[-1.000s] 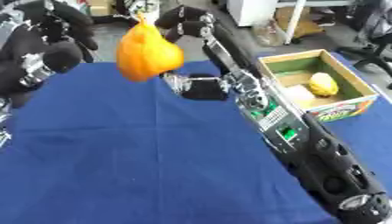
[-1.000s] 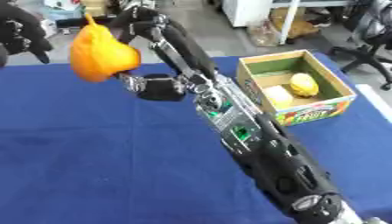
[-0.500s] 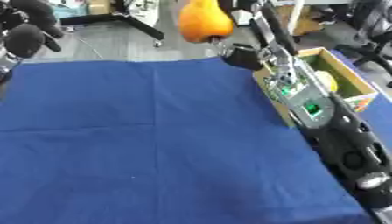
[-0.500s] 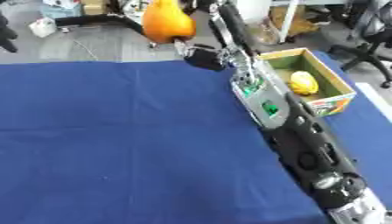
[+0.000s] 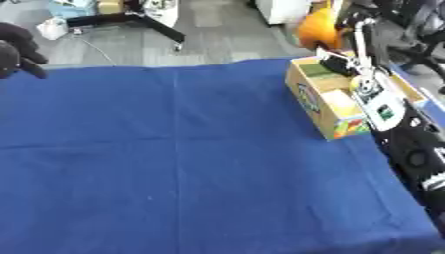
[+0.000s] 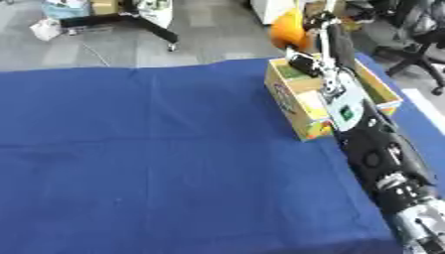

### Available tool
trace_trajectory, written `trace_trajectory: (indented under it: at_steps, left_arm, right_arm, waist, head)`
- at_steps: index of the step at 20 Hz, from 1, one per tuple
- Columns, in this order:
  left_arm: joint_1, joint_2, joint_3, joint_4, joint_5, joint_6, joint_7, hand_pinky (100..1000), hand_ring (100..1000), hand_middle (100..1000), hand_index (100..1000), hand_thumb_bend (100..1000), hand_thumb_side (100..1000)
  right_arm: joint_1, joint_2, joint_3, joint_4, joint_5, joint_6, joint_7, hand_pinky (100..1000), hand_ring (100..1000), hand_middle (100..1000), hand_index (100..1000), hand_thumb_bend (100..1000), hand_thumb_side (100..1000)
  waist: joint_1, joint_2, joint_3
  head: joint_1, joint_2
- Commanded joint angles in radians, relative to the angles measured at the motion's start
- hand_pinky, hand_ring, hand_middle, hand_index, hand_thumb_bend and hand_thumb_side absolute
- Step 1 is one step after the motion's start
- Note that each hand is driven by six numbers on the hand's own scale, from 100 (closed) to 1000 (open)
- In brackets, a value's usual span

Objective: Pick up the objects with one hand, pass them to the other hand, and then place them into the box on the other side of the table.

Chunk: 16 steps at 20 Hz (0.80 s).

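Note:
An orange, pear-shaped object (image 6: 287, 32) hangs in the air just beyond the far end of the cardboard box (image 5: 323, 106), held from the right by my right hand (image 6: 318, 21), whose fingers are curled on it. My right arm runs from the lower right corner up across the box and hides most of the inside. The box stands at the right edge of the blue table. My left hand (image 5: 15, 48) shows only in the left eye view, at the far left edge, fingers relaxed and holding nothing.
A blue cloth (image 5: 174, 163) covers the table. Beyond its far edge is grey floor with a black stand's legs (image 5: 143, 20). An office chair (image 6: 417, 44) stands behind the box at the upper right.
My right arm has swung to the right, carrying the orange object from over the table's middle to the box's far end. The left hand has drawn back to the left edge. The camera has also shifted.

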Motion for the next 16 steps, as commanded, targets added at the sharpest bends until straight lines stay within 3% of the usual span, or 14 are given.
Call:
trace_trajectory:
  at_steps: [1,5,7,8,9,10,11,12,16]
  left_arm:
    - [0.005,-0.003,0.021,0.002,-0.014,-0.013,0.027,446,497,478,576,972,633]
    - [0.026,-0.019,0.025,0.012,-0.018,-0.029,0.033,444,494,475,574,969,634]
    - [0.036,-0.026,0.024,0.017,-0.017,-0.036,0.032,443,493,474,574,968,636]
    - [0.041,-0.030,0.024,0.019,-0.016,-0.040,0.032,442,493,475,574,967,636]
    - [0.045,-0.033,0.023,0.021,-0.015,-0.043,0.031,442,493,474,574,967,636]
    - [0.049,-0.035,0.023,0.023,-0.015,-0.046,0.031,442,493,474,574,967,636]
    - [0.053,-0.037,0.024,0.024,-0.017,-0.049,0.031,442,493,474,574,967,636]
    - [0.056,-0.039,0.026,0.026,-0.017,-0.052,0.032,443,493,474,575,966,636]
    - [0.069,-0.049,0.032,0.032,-0.021,-0.063,0.036,444,495,476,576,965,643]
  right_arm:
    - [-0.034,-0.047,-0.044,0.074,0.011,0.020,-0.057,792,795,719,491,168,100]
    - [-0.044,-0.059,-0.072,0.167,0.001,0.051,-0.118,793,799,718,511,162,100]
    - [-0.045,-0.062,-0.078,0.213,-0.008,0.065,-0.141,799,811,735,596,186,100]
    - [-0.046,-0.064,-0.078,0.236,-0.009,0.073,-0.147,805,825,766,727,302,185]
    - [-0.046,-0.068,-0.076,0.258,-0.005,0.082,-0.147,810,833,785,788,354,230]
    - [-0.047,-0.072,-0.073,0.275,0.003,0.091,-0.143,836,869,836,914,487,349]
    - [-0.047,-0.077,-0.069,0.289,0.016,0.103,-0.131,844,883,856,947,532,398]
    - [-0.047,-0.080,-0.069,0.296,0.027,0.114,-0.120,849,900,884,990,543,429]
    - [-0.028,-0.104,-0.087,0.252,0.022,0.124,-0.124,853,916,904,1000,549,441]
  waist:
    - [0.010,-0.011,0.002]
    - [0.008,-0.008,0.010]
    - [0.007,-0.007,0.014]
    - [0.007,-0.006,0.016]
    - [0.006,-0.005,0.018]
    - [0.006,-0.005,0.020]
    - [0.006,-0.005,0.021]
    - [0.005,-0.005,0.022]
    - [0.005,-0.005,0.022]
  head:
    - [-0.048,-0.019]
    - [-0.114,-0.034]
    - [-0.131,-0.036]
    - [-0.136,-0.037]
    - [-0.139,-0.037]
    - [-0.140,-0.037]
    - [-0.141,-0.038]
    - [-0.140,-0.038]
    - [-0.134,-0.037]
